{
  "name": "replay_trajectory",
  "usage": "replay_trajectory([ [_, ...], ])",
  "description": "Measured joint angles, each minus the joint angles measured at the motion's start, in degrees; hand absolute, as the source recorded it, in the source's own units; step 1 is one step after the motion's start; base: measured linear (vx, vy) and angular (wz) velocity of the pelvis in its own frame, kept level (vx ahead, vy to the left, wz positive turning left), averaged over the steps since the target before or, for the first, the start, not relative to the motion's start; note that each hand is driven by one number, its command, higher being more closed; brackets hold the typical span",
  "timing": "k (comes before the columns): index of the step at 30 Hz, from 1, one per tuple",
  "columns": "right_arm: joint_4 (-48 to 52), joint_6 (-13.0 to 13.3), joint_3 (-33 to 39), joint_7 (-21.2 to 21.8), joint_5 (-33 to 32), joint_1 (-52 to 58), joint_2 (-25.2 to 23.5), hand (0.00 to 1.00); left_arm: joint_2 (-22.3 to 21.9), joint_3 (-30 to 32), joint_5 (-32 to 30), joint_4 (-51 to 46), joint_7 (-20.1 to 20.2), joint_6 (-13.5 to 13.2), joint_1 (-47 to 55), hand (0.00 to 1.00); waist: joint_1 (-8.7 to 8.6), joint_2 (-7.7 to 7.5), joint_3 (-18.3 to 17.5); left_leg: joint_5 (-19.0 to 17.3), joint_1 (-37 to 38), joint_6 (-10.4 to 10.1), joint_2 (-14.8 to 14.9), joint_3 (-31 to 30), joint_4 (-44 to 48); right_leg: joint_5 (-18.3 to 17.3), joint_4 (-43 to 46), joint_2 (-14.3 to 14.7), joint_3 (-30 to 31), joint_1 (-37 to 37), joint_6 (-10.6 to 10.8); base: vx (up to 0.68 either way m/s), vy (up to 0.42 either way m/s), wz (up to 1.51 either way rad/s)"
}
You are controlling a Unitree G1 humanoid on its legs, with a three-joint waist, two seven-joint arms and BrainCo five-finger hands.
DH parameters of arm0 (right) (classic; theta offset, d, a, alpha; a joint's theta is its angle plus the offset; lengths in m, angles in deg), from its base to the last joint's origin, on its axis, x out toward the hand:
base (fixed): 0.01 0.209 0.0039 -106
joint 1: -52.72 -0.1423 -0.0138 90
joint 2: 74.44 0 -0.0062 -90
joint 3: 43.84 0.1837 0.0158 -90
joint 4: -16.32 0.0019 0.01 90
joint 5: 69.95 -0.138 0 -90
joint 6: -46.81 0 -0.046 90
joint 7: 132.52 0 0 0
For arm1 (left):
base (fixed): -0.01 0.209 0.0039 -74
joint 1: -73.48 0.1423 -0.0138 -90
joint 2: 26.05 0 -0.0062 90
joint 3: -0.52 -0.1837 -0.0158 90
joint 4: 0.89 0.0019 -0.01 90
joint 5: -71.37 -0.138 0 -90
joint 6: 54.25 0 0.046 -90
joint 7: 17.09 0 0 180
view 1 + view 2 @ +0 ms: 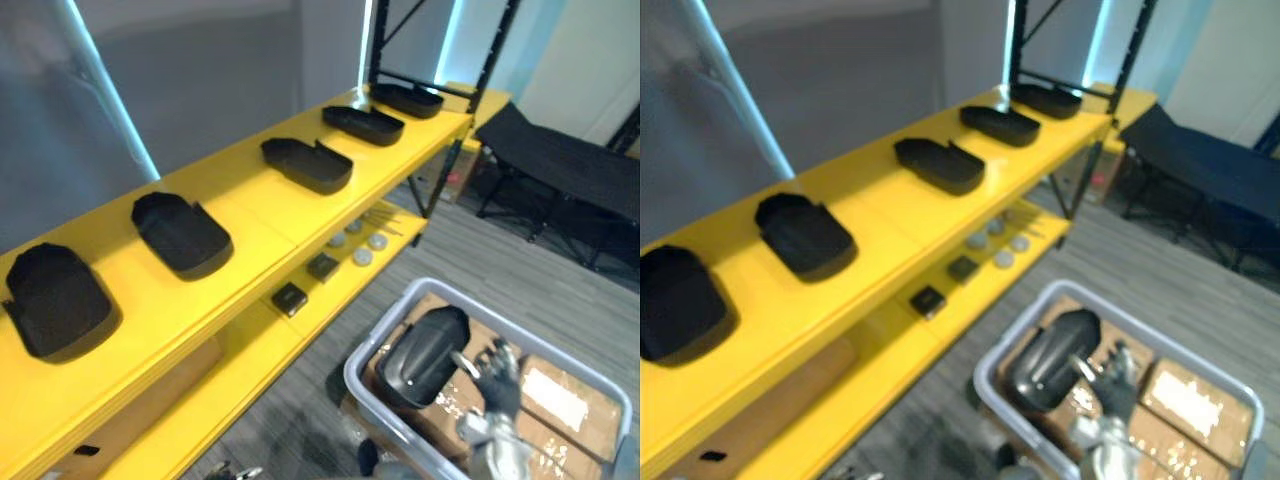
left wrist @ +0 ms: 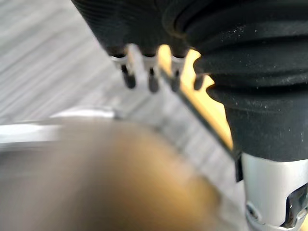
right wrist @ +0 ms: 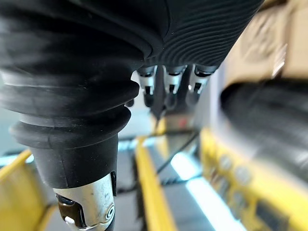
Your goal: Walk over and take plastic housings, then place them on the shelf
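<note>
While over the grey bin (image 1: 355, 368), right hand (image 1: 497, 380) open beside a tilted black plastic housing (image 1: 422, 355).

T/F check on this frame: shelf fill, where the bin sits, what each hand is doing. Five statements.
1. Five black housings lie on the shelf's top tier. True.
2. The lower tier is bare. False: small parts lie on it.
3. The grey bin sits on the top tier. False: it rests on cardboard boxes beside the shelf.
4. The right hand is at the housing in the bin. True.
5. The left hand holds a housing. False: its fingers are straight and hold nothing.
</note>
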Motion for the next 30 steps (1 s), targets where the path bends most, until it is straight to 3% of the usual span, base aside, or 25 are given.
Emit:
replay_trajectory([
  [1,0.1,-0.1,-0.7,0.2,0.0,-2.2,0.7,0.0,-0.2,0.1,0.1,0.1,0.0,-0.1,0.9,0.0,0.76,0.11,-0.3,0.1,1.4,-0.4,-1.3,-2.8,-1.5,0.1,0.1,0.7,1.8,-1.0,0.3,-0.02,0.183,-0.99],
  [3,0.1,-0.1,-2.3,0.2,0.0,-4.9,0.6,0.0,0.3,0.0,0.0,0.2,-0.1,-0.2,1.1,0.0,0.71,-0.65,-0.8,0.1,1.1,-0.4,-2.7,-2.4,-3.5,0.4,0.3,-0.4,1.8,-3.0,0.3,0.0,0.162,-0.65],
  [4,0.1,-0.1,-2.6,0.1,-0.1,-5.9,0.7,0.0,0.9,0.1,-0.2,0.5,-0.2,-0.3,1.0,0.0,0.71,-1.61,-0.8,-0.1,1.2,-0.8,-3.4,-1.7,-5.0,1.7,0.8,-1.4,1.1,-4.5,1.1,0.01,0.172,-0.29],
  [6,0.1,-0.2,-2.6,-0.2,0.0,-6.6,1.1,0.0,1.0,0.0,-0.7,0.6,-0.3,-1.1,0.8,0.0,0.48,-1.94,-0.9,-1.2,1.3,-2.4,-4.1,-1.1,-6.8,2.8,1.8,-1.5,0.8,-6.5,2.5,0.0,0.161,-0.28],
  [10,-0.1,-1.3,-2.4,-1.6,0.0,-5.6,2.3,0.0,0.5,0.0,-1.1,0.8,-1.3,-1.8,0.3,0.0,0.27,-1.38,0.2,-1.6,2.1,-2.7,-6.1,-0.9,-7.0,3.1,5.1,-2.4,0.8,-8.3,2.7,-0.03,0.079,-0.25],
  [13,-0.1,-1.3,-1.8,-1.3,-0.1,-3.9,2.7,0.0,0.1,0.1,-1.0,0.9,-2.1,-2.6,0.3,0.0,0.33,-1.15,0.6,-3.7,3.5,-1.7,-6.7,1.6,-6.6,3.8,6.0,-2.3,0.7,-8.6,3.8,-0.12,0.039,-0.44],
  [15,0.1,-1.3,-1.6,-0.9,0.0,-3.7,2.5,0.0,-0.1,1.1,-1.0,0.6,-2.7,-2.7,0.4,0.0,0.56,-1.33,0.8,-6.0,3.3,-0.9,-6.6,5.1,-6.1,5.5,4.8,-2.4,-2.5,-10.3,2.5,-0.27,0.002,-0.68],
  [16,0.1,-1.3,-1.2,-0.3,0.0,-3.5,2.2,0.0,-0.5,2.5,-1.0,0.6,-2.7,-2.5,0.0,0.0,0.47,-1.85,2.3,-6.5,3.2,-0.5,-6.4,7.3,-6.7,3.2,4.1,-3.8,-8.1,-10.4,-0.9,-0.34,-0.002,-0.61],
  [17,0.1,-1.3,-1.0,0.2,0.1,-2.6,2.0,0.0,-0.7,2.4,-1.1,0.4,-3.0,-2.6,-0.1,0.0,0.38,-0.75,2.6,-6.4,3.8,-0.5,-5.4,8.8,-8.9,0.0,4.6,-5.1,-16.1,-10.8,-4.2,-0.37,-0.005,-0.58],
  [18,0.1,-1.3,-1.2,0.2,0.2,-2.5,1.8,0.0,-0.7,2.4,-1.1,0.4,-3.1,-2.6,-0.1,0.0,0.49,-0.44,2.8,-6.7,4.2,-0.9,-4.9,9.4,-10.2,-0.2,5.6,-5.5,-18.3,-11.5,-4.0,-0.19,0.016,-0.58],
  [20,0.0,-1.3,-1.6,0.2,2.1,-1.5,0.8,0.0,0.3,2.3,-1.3,0.5,-4.2,-2.1,0.1,0.0,0.52,-2.03,2.7,-6.9,4.5,-1.3,-4.3,11.9,-10.5,-1.2,14.8,-6.4,-19.8,-12.3,-3.4,-0.19,-0.058,-0.51],
  [22,-0.1,-1.3,-1.4,0.2,2.3,-1.2,0.8,0.0,0.4,2.3,-1.3,0.4,-4.8,-1.3,0.1,0.0,0.09,-2.36,2.5,-6.7,4.6,-1.9,-3.5,12.6,-9.4,-2.7,19.5,-6.8,-20.0,-12.3,-3.5,-0.14,-0.086,-0.21],
  [23,-0.1,-1.2,-1.5,0.1,2.3,-0.7,0.6,0.0,1.4,2.5,-1.1,0.2,-4.8,-1.2,-0.2,0.0,0.31,-3.93,2.1,-6.5,4.4,-2.0,-4.7,12.4,-8.8,-0.7,18.4,-6.1,-19.6,-12.2,-1.7,-0.13,-0.078,-0.3],
  [24,-0.1,-1.1,-2.0,0.0,2.3,-1.0,0.2,0.0,1.5,2.3,-1.1,0.2,-4.7,-1.0,-0.5,0.0,0.71,-4.06,2.1,-6.3,3.7,-0.8,-5.2,10.9,-9.0,1.4,16.5,-5.4,-18.8,-12.2,-1.7,-0.23,-0.065,-0.81],
  [25,-0.4,-1.1,-1.7,-0.1,2.3,-2.4,0.5,0.0,0.9,2.5,-1.1,0.7,-4.6,-1.1,-0.9,0.0,2.05,-1.96,1.1,-4.7,2.1,0.3,-4.2,9.0,-12.1,8.6,8.5,-3.3,-15.2,-11.5,2.0,-0.23,-0.045,-0.68],
  [26,-0.7,-1.0,-1.7,-0.9,2.3,-3.4,-0.4,0.0,0.1,2.4,-1.1,0.4,-4.7,-1.3,-1.2,0.0,1.36,-0.94,1.9,-2.0,2.4,-2.6,-2.8,10.4,-14.0,-0.9,20.5,-4.4,-16.9,-13.1,-5.0,-0.22,-0.032,-0.44],
  [28,-2.0,-1.1,-1.8,-2.8,2.6,-3.3,-0.5,0.0,0.8,1.1,-1.1,-0.2,-4.7,-1.4,-1.2,0.0,0.53,-1.42,1.3,0.7,2.3,-3.3,-2.1,9.6,-16.6,-11.6,37.4,-9.3,-18.3,-12.9,-5.2,-0.09,-0.13,0.14],
  [30,-2.6,-1.3,-3.5,-4.0,2.9,-3.5,-0.6,0.0,1.2,1.2,-1.1,0.0,-4.7,-1.3,-0.3,0.0,2.11,-3.09,0.1,2.1,2.0,-5.1,-1.0,10.7,-17.6,-13.1,37.6,-13.1,-18.0,-9.4,-4.3,-0.03,-0.22,-0.31],
])
